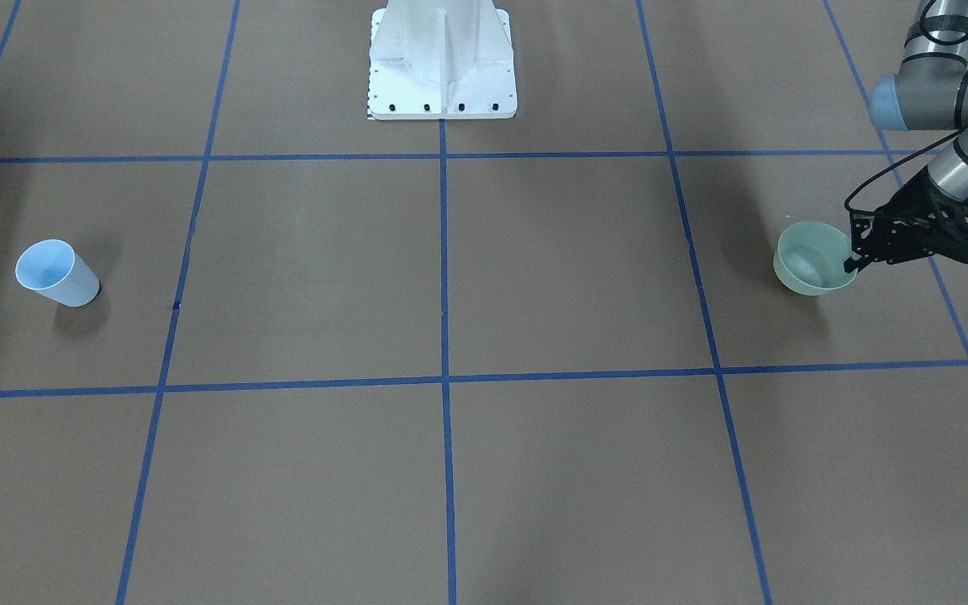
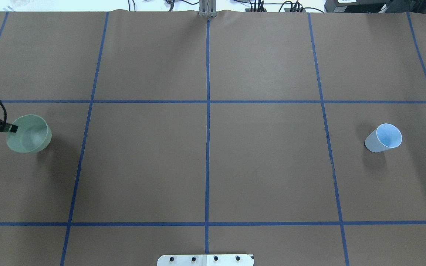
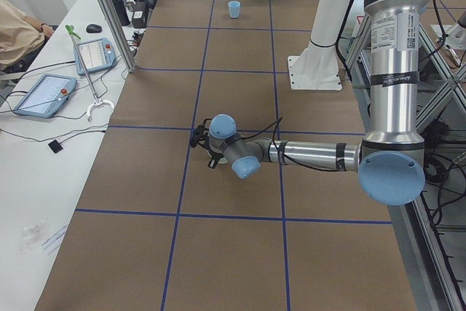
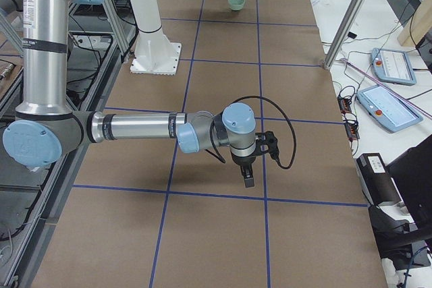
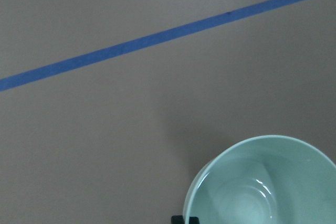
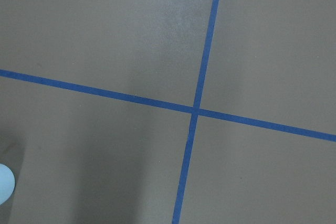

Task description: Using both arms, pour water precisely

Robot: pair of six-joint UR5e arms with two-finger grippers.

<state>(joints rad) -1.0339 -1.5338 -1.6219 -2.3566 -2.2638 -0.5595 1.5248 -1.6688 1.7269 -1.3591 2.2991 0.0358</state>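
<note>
A pale green bowl is held just above the table at the robot's far left, also in the overhead view and the left wrist view. My left gripper is at the bowl's outer rim with its fingers close together, pinching the rim; in the overhead view it shows as one narrow tip. A pale blue cup stands upright far off at the robot's right. My right gripper hangs over bare table; I cannot tell if it is open. No water shows; the bowl's inside only glints.
The white bolted pedestal base stands at the robot's edge of the table. Blue tape lines divide the brown table into squares. Tablets and cables lie on side benches; a person sits at one.
</note>
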